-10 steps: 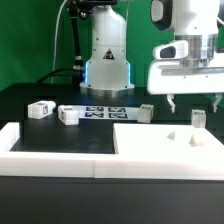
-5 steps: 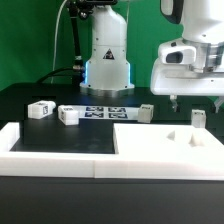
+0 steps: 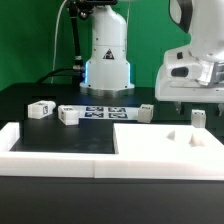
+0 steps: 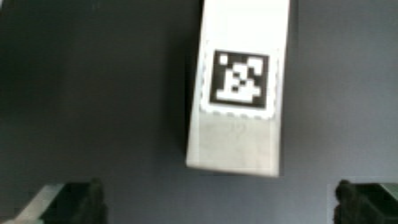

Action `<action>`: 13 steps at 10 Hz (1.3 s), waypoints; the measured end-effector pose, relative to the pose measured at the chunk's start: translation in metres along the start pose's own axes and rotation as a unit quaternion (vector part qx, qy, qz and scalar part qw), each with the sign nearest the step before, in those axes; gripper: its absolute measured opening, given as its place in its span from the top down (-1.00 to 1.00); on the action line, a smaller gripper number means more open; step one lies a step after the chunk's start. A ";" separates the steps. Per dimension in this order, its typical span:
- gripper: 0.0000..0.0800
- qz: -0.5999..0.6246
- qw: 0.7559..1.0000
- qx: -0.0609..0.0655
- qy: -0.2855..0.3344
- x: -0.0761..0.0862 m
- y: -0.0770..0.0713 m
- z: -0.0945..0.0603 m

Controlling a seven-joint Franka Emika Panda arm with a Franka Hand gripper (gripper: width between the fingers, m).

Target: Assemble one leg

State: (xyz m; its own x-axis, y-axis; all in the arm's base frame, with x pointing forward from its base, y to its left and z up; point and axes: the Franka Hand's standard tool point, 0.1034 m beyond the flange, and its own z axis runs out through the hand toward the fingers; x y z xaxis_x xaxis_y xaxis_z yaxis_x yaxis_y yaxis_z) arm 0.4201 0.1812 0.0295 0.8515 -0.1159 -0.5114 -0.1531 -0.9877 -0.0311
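This looks like the approach to a pick. The small white rectangular leg, its black-and-white tag facing up, lies flat on the dark worktop below the arm's two-finger gripper. The jaws are spread wide and hold nothing. In the exterior view the gripper hangs at the right, above the far edge of the wide flat white panel. The next move probably calls for centring over the leg, descending to straddle its narrow sides, then closing.
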 end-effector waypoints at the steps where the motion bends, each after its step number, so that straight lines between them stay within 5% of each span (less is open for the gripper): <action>1: -0.62 0.003 0.999 -0.006 -0.036 -0.004 0.003 0.005; 7: -0.62 0.007 0.980 -0.030 -0.195 -0.008 0.001 0.019; 11: -0.62 0.002 0.983 -0.030 -0.180 -0.004 -0.006 0.029; 13: 0.06 0.002 0.983 -0.030 -0.180 -0.004 -0.005 0.029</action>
State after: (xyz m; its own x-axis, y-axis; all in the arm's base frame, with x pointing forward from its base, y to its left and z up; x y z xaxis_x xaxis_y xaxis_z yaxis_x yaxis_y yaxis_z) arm 0.4033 0.1898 0.0070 0.6171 -0.0867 -0.7821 -0.1183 -0.9928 0.0168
